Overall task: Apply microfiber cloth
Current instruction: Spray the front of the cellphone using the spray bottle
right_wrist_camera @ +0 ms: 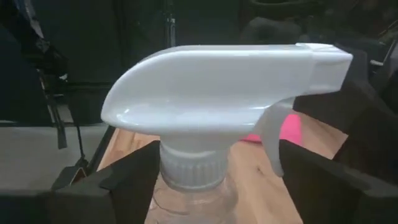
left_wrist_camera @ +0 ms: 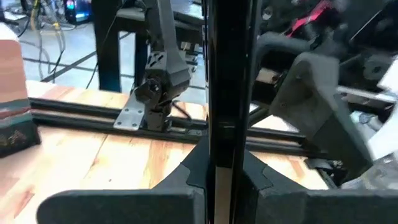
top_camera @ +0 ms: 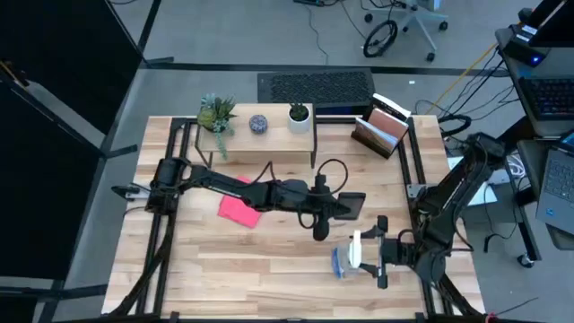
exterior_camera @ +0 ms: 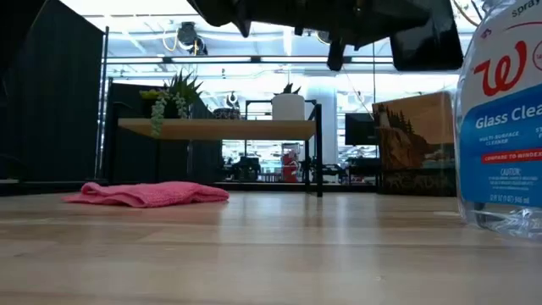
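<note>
Two tools were busy, neither on the microfiber cloth (top_camera: 239, 211). It lay crumpled on the counter (top_camera: 269, 269) beside the left arm's forearm, to the left of the left tool (top_camera: 334, 208), which was clamped on an edge-up black smartphone (top_camera: 351, 205). Its long axis ran diagonally. Well to the cloth's right, the right tool (top_camera: 365, 252) stood open around the spray bottle's neck, so the left arm looked nearer.

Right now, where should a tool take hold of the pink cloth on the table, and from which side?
The microfiber cloth lies loose and rumpled, flat on the table, offering no edge from the side. Probably best to come straight down and pinch a raised fold near its middle, as in the low view.
</note>
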Robot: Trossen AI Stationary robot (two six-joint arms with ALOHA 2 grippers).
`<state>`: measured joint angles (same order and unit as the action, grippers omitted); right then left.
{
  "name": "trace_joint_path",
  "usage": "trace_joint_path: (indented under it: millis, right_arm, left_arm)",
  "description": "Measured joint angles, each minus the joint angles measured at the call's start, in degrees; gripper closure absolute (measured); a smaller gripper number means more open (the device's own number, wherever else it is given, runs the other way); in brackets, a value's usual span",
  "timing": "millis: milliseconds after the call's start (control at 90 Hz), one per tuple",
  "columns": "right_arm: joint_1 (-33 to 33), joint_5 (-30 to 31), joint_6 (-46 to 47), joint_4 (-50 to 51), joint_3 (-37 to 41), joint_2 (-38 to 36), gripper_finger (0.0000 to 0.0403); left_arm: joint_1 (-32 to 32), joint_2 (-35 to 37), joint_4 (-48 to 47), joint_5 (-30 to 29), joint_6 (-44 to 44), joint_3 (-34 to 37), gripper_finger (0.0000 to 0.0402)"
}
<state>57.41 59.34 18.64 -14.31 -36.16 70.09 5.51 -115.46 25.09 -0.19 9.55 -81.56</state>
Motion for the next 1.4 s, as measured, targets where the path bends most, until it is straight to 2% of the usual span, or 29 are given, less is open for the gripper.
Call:
trace_joint_path:
  millis: [178, 356, 456, 711, 1400]
  right_arm:
    - [0.09, -11.27, 0.44, 3.72, 0.0, -4.07, 0.0066]
    - [0.1, -15.7, 3.23, 8.56, 0.0, -7.94, 0.0065]
    - [-0.13, -15.63, 3.19, 9.84, 0.02, -9.1, 0.0065]
    - [-0.83, -11.11, 2.97, 15.81, -0.01, -10.05, 0.0065]
    - [-0.63, -9.8, 1.49, 15.54, -0.02, -10.17, 0.0065]
  left_arm:
    - [-0.02, 1.31, -5.44, -2.18, 0.0, 0.11, 0.0385]
    - [-0.03, 4.64, -12.02, -5.79, -1.46, 0.04, 0.0385]
    - [-0.04, 6.22, -14.58, -6.36, -1.52, 0.08, 0.0385]
    - [-0.01, 8.17, -18.86, -7.78, -2.63, 0.09, 0.0385]
    - [-0.03, 8.41, -18.57, -7.85, -2.41, 0.09, 0.0385]
